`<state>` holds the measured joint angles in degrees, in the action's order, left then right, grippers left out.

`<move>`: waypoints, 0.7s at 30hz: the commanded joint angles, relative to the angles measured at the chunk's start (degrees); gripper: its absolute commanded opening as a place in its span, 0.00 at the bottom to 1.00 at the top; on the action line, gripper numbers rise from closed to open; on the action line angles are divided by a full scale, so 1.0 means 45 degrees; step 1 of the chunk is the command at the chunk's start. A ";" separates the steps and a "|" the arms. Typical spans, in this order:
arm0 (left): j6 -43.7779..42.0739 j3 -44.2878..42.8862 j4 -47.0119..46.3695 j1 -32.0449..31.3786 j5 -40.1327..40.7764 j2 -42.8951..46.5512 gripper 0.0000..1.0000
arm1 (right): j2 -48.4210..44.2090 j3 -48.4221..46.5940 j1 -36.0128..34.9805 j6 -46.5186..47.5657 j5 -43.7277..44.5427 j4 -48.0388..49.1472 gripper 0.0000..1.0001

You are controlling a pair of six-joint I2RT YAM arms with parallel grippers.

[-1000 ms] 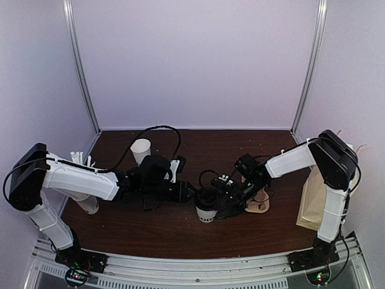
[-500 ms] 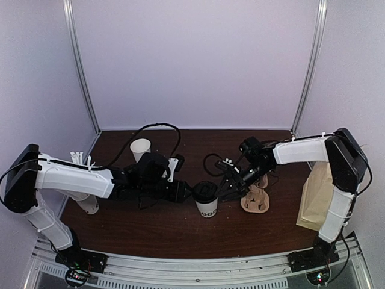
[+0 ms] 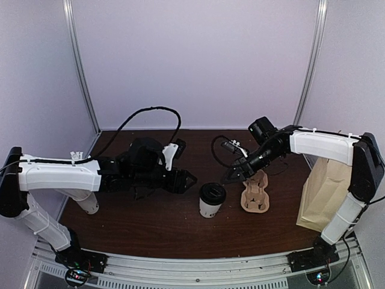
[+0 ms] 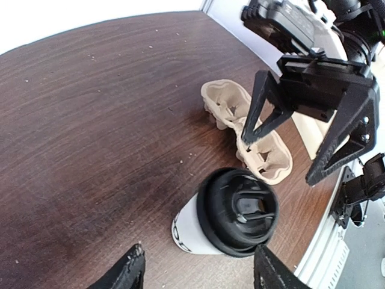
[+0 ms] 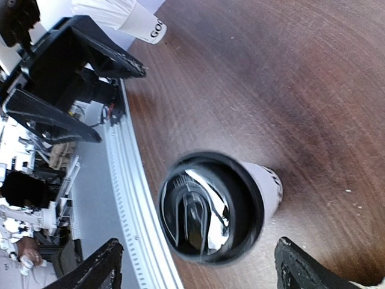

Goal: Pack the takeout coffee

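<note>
The takeout coffee (image 3: 211,201), a white paper cup with dark print and a black lid, stands upright and alone on the brown table (image 3: 150,232). My left gripper (image 3: 189,180) hangs open just left of it, clear of the cup. In the left wrist view the lid (image 4: 238,211) sits beyond my left gripper (image 4: 198,278), outside its spread fingertips (image 4: 129,271). My right gripper (image 3: 229,176) is open above and to the right of the cup. In the right wrist view the cup (image 5: 207,208) lies beyond my right gripper (image 5: 201,272), apart from its wide fingers (image 5: 99,268).
A brown pulp cup carrier (image 3: 255,194) lies right of the cup, under the right arm. A brown paper bag (image 3: 322,192) stands at the right edge. White wrapped straws (image 3: 76,156) show at the far left. Another white cup (image 5: 135,18) stands behind the left arm.
Both grippers widened and drew back from the cup, the left one upward, the right one up and to the right. The cup now stands free on the table.
</note>
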<state>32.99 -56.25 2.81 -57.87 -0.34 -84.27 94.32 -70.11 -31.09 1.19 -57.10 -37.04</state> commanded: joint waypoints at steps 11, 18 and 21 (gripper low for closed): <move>-0.0652 0.1133 0.1119 -0.0031 0.2402 0.2135 0.66 | -0.0454 -0.1732 -0.2724 0.5019 0.6851 -0.2560 1.00; -0.0486 0.1441 0.1330 -0.0021 0.2695 0.2467 0.67 | 0.0933 -0.2771 -0.3280 0.4968 0.7279 -0.2701 1.00; -0.0319 0.1644 0.1277 -0.0028 0.2703 0.2604 0.67 | 0.1315 -0.3102 -0.3493 0.4931 0.7329 -0.2798 1.00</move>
<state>31.16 -50.43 9.02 -57.87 10.46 -74.04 98.50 -81.49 -45.93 22.72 -26.94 -48.16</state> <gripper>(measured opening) 0.673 0.997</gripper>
